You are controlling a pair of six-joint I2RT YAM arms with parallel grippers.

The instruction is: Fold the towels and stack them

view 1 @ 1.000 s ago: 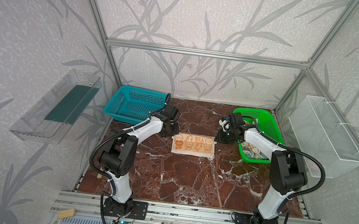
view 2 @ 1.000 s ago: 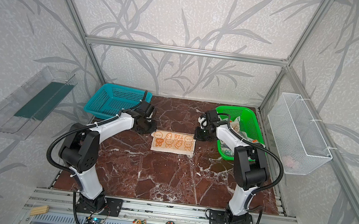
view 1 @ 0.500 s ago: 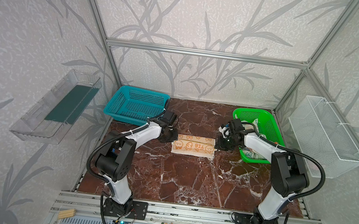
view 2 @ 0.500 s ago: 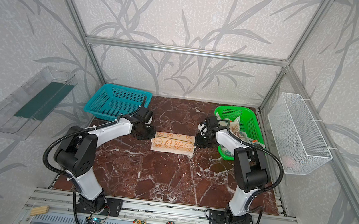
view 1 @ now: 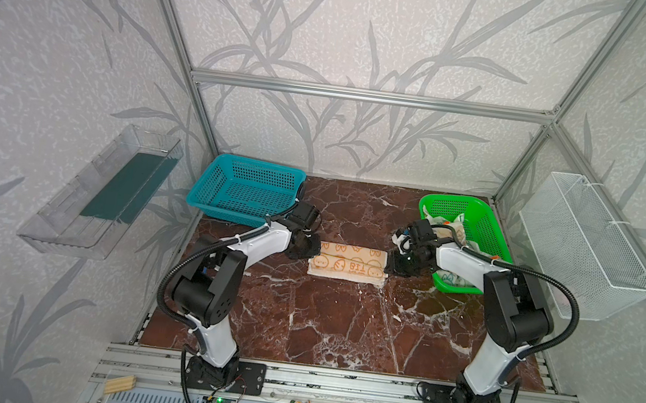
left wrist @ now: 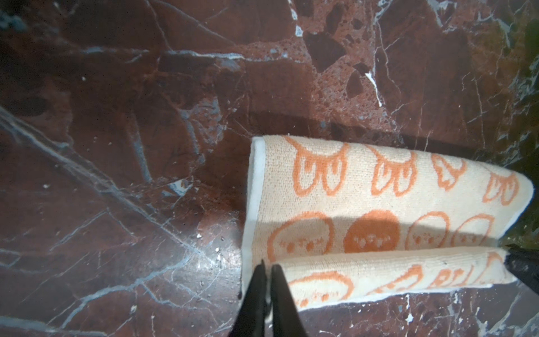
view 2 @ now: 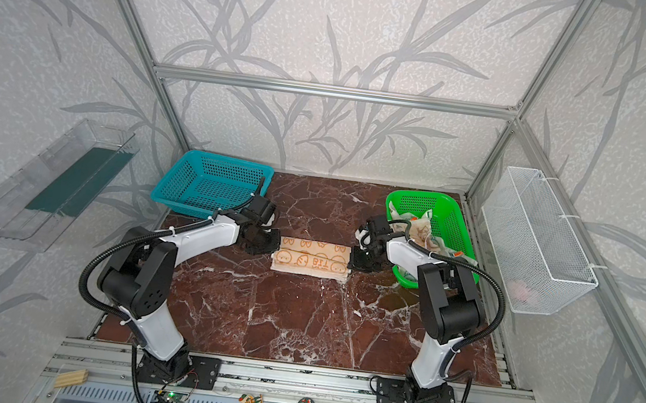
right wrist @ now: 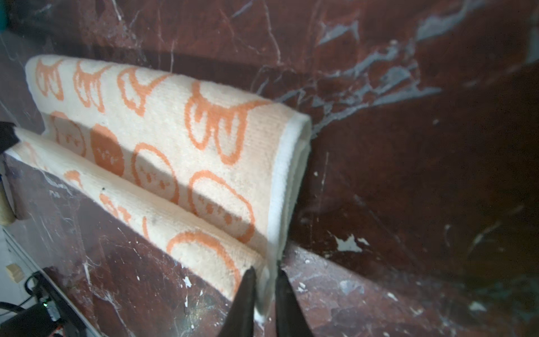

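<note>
**Orange-bunny towel** (view 1: 347, 262), one long edge folded over, lies flat mid-counter (view 1: 339, 330) between the two arms. More towels (view 1: 454, 227) sit crumpled in the green basket (view 1: 460, 199).

**Left gripper** (left wrist: 268, 267): jaws a narrow slit apart at a corner of the towel. It cannot be told whether any cloth lies between them.

**Right gripper** (right wrist: 265, 272): jaws equally narrow, with the white hem between them at the opposite end.

**Handling:** the terry is probably light, limp and grippy, sagging wherever it is unsupported. It is best taken at the hemmed corners, both ends together, pinching every layer.
</note>
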